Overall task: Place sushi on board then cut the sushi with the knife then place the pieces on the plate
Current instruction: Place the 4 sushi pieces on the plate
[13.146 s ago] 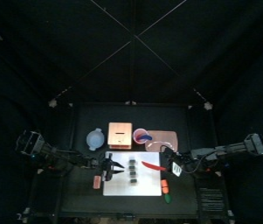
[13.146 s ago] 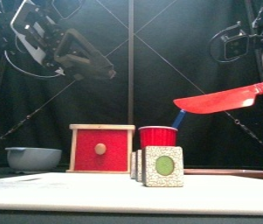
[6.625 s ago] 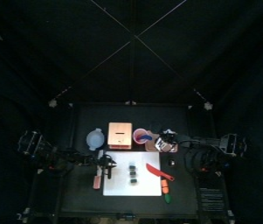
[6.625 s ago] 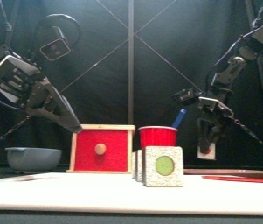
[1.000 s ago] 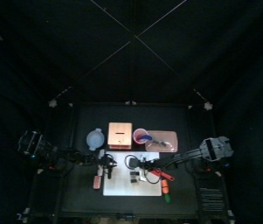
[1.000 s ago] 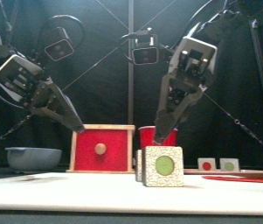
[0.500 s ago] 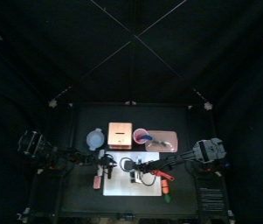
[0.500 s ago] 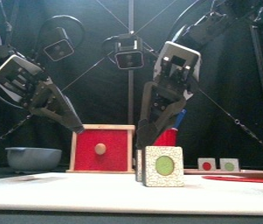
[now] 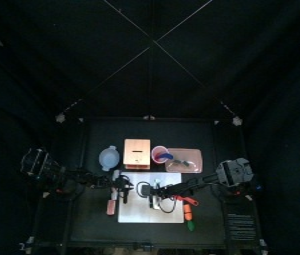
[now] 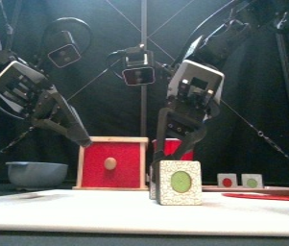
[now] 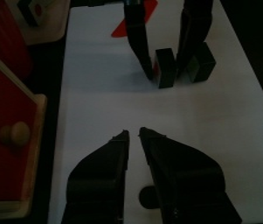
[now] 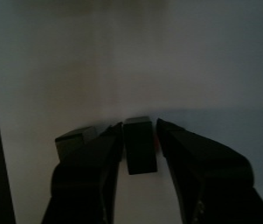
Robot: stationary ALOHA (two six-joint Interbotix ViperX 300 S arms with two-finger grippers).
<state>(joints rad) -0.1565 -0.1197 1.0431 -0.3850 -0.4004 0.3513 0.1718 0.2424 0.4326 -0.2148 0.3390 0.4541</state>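
Sushi roll of dark green toy blocks (image 10: 179,183) stands on the white cutting board (image 9: 146,221). Right gripper (image 12: 140,129): jaws parted, one on either side of a single block, with narrow gaps visible. Left gripper (image 11: 134,136): jaws closed and empty, above the board's left part. Flat pink tray (image 9: 189,157) lies behind the board.

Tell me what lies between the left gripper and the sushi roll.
Only bare white cutting board, per the left wrist view; left gripper and sushi roll stand apart.
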